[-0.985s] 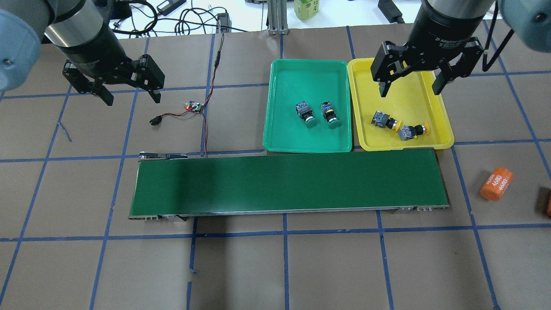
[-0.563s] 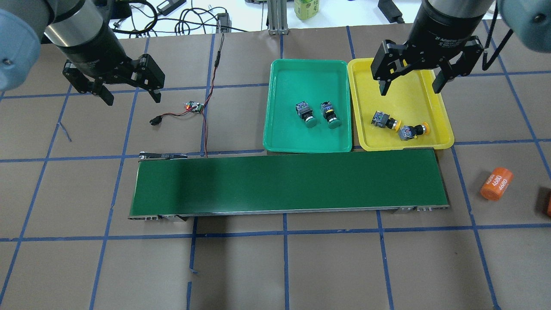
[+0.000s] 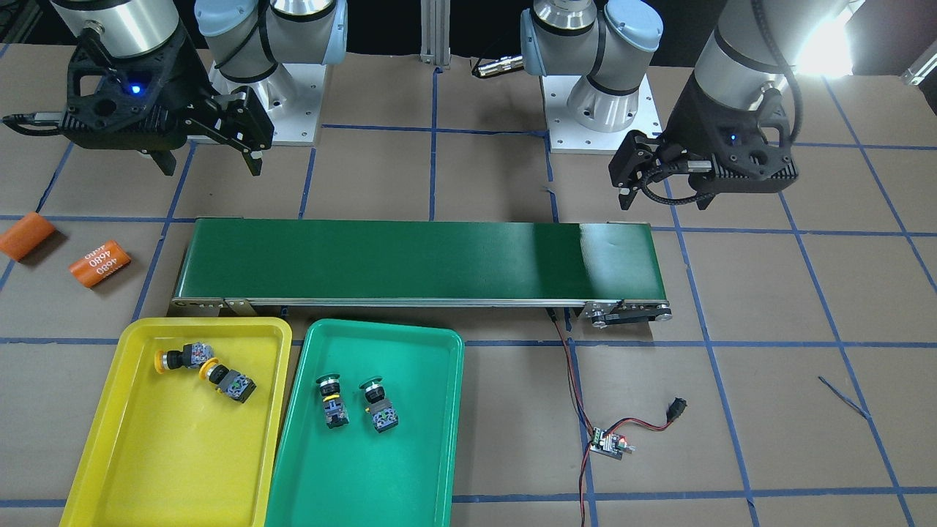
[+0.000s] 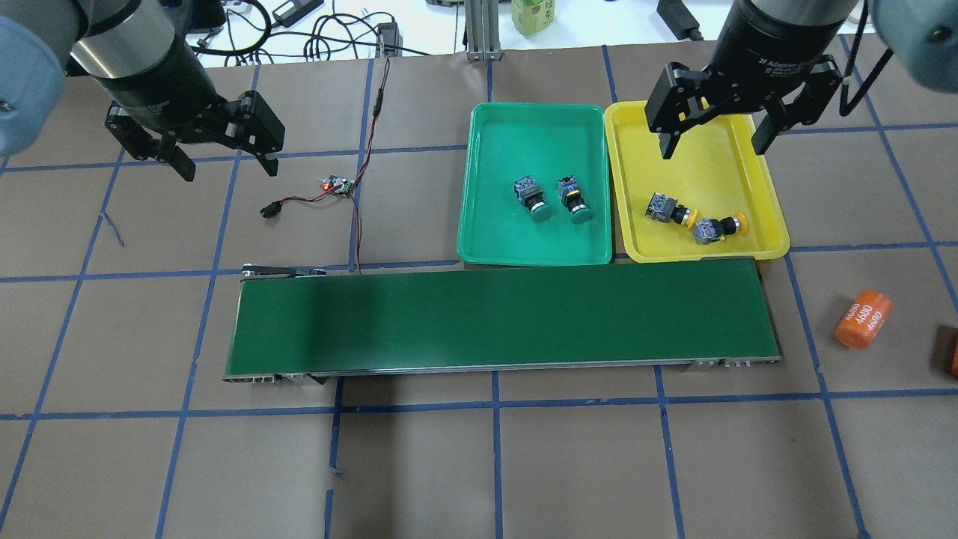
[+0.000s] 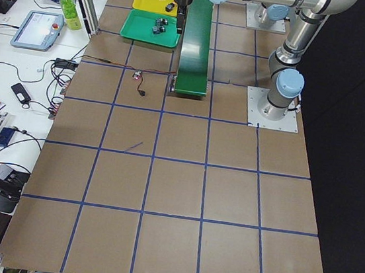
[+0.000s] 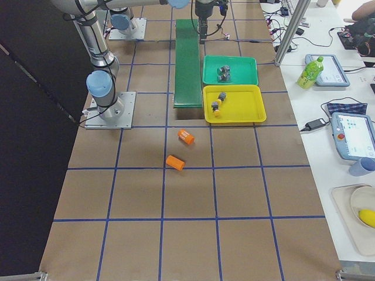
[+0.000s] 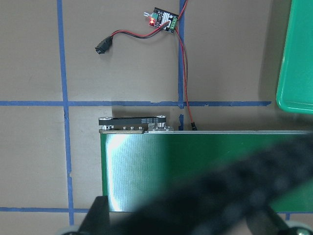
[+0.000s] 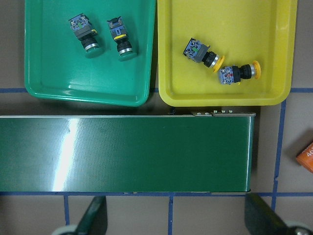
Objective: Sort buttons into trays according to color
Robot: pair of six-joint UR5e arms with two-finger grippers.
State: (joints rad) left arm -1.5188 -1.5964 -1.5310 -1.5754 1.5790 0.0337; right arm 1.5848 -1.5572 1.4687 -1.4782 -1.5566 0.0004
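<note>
Bench stock, sorting station.

1. Shallow green rectangular plastic tray (image 4: 535,135): sitting on the brown paper-covered table (image 4: 449,464), on the far side of the belt from the robot. Its long side is lying just beside the yellow tray.
2. Two green-capped push-buttons, black bodies with grey-blue contact blocks (image 4: 531,198) (image 4: 573,198): both lying on their sides in the middle of the green tray. They are side by side and apart, caps pointing toward the belt.
3. Shallow yellow rectangular plastic tray (image 4: 718,180): sitting at the belt's end on the robot's right.
4. Two yellow-capped push-buttons of the same build (image 4: 670,209) (image 4: 717,227): both lying on their sides in the yellow tray, in the half nearer the belt. The cap of one is lying just beside the contact block of the other.
5. Right gripper (image 4: 712,146): hanging above the belt, near its end by the yellow tray, jaws spread wide and holding nothing.
6. Left gripper (image 4: 228,168): hanging over the belt's other end, well apart from both trays, jaws likewise spread and carrying nothing.
7. Long dark-green conveyor belt (image 4: 501,322): lying across the table, nothing riding on it.
8. Small circuit board with red and black wires (image 4: 337,186): lying near the left gripper, a red light glowing.
9. Orange cylinder marked 4680 (image 4: 863,320): lying past the belt's end on the robot's right. A second orange cylinder (image 3: 27,236) is lying near it.
</note>
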